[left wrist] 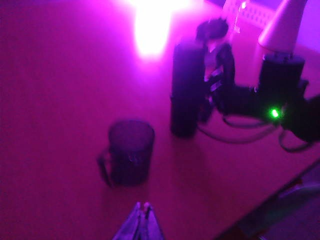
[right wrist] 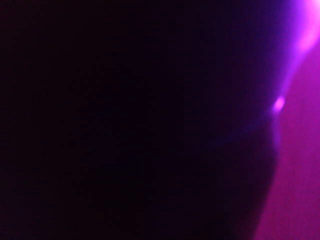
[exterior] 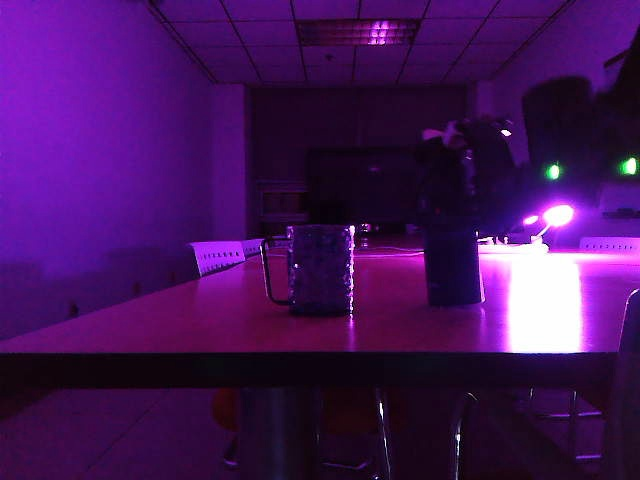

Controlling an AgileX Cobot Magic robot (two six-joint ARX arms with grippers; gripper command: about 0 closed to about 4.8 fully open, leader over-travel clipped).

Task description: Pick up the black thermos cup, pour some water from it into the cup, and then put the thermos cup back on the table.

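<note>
Under dim purple light, the glossy counter (exterior: 150, 330) carried the cup (exterior: 322, 270), just ahead of the left pincer (left wrist: 142, 210), tips together, empty. Farther right, the right pincer (left wrist: 212, 82) clasped the standing black thermos cup (exterior: 453, 262).

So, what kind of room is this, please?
Probably an office meeting room, dimly lit in purple: a long wooden table, a panelled ceiling with a ceiling light panel, and a pale chair back behind the table.

Glossy wood table (exterior: 200, 330); dimpled glass cup (exterior: 322, 270).
</note>
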